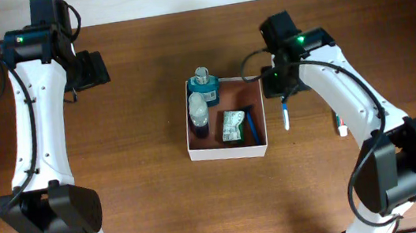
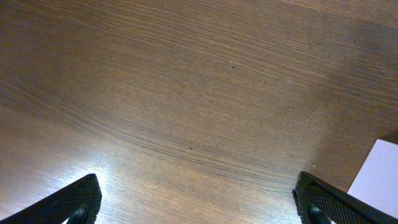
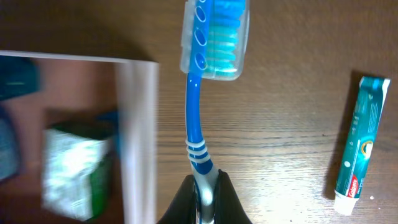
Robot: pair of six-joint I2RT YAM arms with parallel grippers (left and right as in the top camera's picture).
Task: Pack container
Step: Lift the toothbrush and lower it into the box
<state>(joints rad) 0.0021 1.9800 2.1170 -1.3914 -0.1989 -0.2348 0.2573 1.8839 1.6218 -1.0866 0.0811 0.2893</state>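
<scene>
Overhead: the container sits at the middle of the surface. Its thin white walls look like card, so I judge it light, easy to dent and apt to slide if nudged. The safest hold would be a pinch on one wall near a corner, where it is stiffest; better not to lift it at all. It is square and open-topped, reddish-brown inside. Two bottles stand along its 9 to 11 o'clock side, and a green packet lies near the middle. The right tool hangs just beyond its 3 o'clock wall, carrying a toothbrush. The left tool is well apart at 10 o'clock.

Left wrist: the left tool is spread wide with nothing between its fingers, over bare wood. A white corner at 4 o'clock is probably the container.

Right wrist: the right tool is closed tight around the middle of the blue toothbrush, whose capped head points to 12 o'clock. The container's white wall runs just at its 9 o'clock, with the green packet inside. A toothpaste tube lies on the surface at 3 o'clock.
</scene>
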